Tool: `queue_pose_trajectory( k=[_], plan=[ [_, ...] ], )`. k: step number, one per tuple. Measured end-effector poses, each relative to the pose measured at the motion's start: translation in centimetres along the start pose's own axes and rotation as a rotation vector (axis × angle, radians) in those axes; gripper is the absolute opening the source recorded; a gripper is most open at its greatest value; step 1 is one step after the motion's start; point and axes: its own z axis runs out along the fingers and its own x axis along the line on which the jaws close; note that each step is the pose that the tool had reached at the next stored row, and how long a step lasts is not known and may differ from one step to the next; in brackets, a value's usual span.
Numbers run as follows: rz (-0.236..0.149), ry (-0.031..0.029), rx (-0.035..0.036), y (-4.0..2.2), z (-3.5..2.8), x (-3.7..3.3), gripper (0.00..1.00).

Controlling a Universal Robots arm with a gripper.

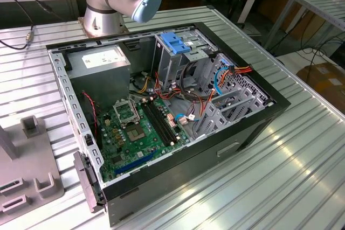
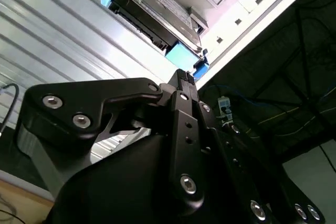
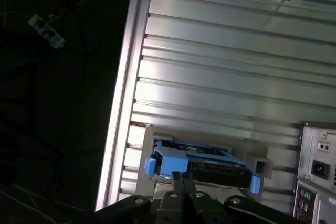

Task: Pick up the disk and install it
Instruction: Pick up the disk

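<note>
The disk is a flat grey metal drive with blue plastic rails at both ends. It stands on edge in a pale grey stand near the table's edge, beside the back of the computer case. In the second wrist view the disk shows its dark side edge and blue rail ends. My gripper hangs close over the disk's near edge, its black fingers pressed together with nothing between them. The second wrist view shows the gripper pointing at the blue rail end, and I cannot tell whether it touches.
The open computer case lies on the slatted aluminium table, with a metal drive cage topped by a blue latch, a grey power supply and loose cables inside. The arm's base stands behind it. A grey fixture sits at the exterior view's left. Dark floor lies beyond the table edge.
</note>
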Motion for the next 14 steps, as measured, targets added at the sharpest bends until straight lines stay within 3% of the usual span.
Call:
queue_pose_trajectory(
  k=[5, 14],
  plan=[
    [-0.106, 0.0047, -0.0019, 0.0, 0.0, 0.0, 0.1],
    [-0.247, 0.0108, -0.0044, 0.0, 0.0, 0.0, 0.1]
  ],
)
